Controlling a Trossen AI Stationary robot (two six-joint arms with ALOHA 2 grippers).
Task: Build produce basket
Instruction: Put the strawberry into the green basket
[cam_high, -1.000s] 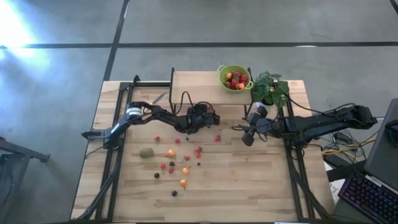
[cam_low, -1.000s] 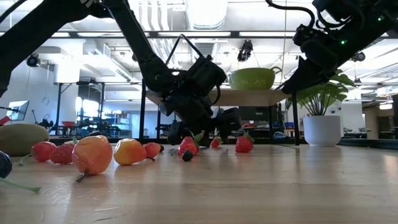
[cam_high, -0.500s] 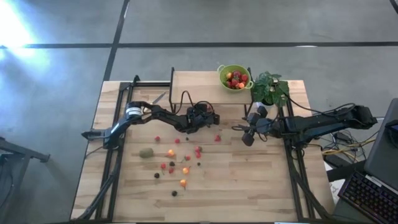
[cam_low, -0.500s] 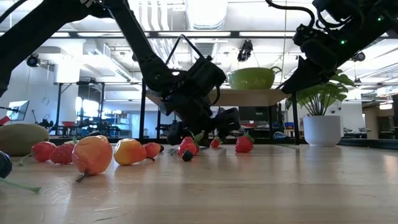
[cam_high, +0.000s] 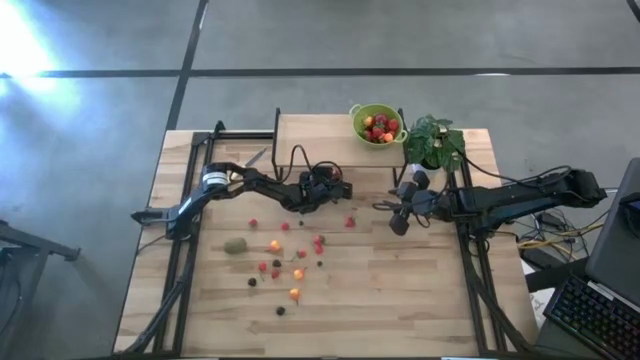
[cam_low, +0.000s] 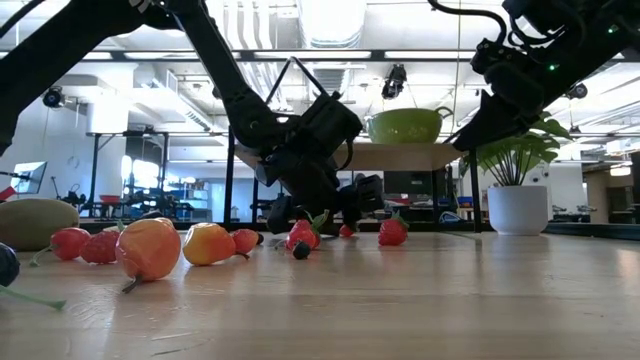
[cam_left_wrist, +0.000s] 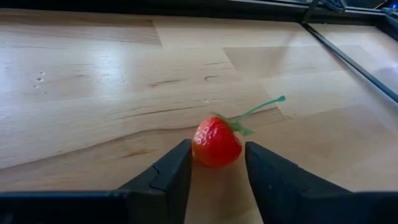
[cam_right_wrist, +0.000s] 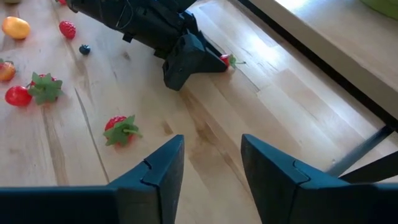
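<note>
A pale wooden plank counter (cam_high: 400, 290) was seen from above, with two dark robot arms reaching in from either side. The left tool (cam_left_wrist: 214, 169) was low near the middle of the counter, its two dark fingers (cam_left_wrist: 169, 174) set close on either side of a small red strawberry-like fruit with a green stem (cam_left_wrist: 216, 142). The fingers looked to be touching the fruit or just short of it, and the fruit sat on the wood; whether it was firmly gripped could not be told. In the right wrist view the same fruit (cam_right_wrist: 226, 60) showed at the tip of the left tool.

The right tool (cam_right_wrist: 211, 163) hovered above the counter to the right of centre, its fingers (cam_right_wrist: 158, 171) apart and holding nothing.

A small round lime-green bowl-shaped basket (cam_high: 377, 124) stood on a raised wooden shelf at the back edge, already holding several red and orange fruits. Just beside it was a green leafy plant in a white pot (cam_high: 435, 143).

More tiny red, orange and dark berry-like fruits (cam_high: 297, 273) lay scattered across the counter's middle, and a larger brownish-green oval fruit (cam_high: 235, 245) lay to their left.
</note>
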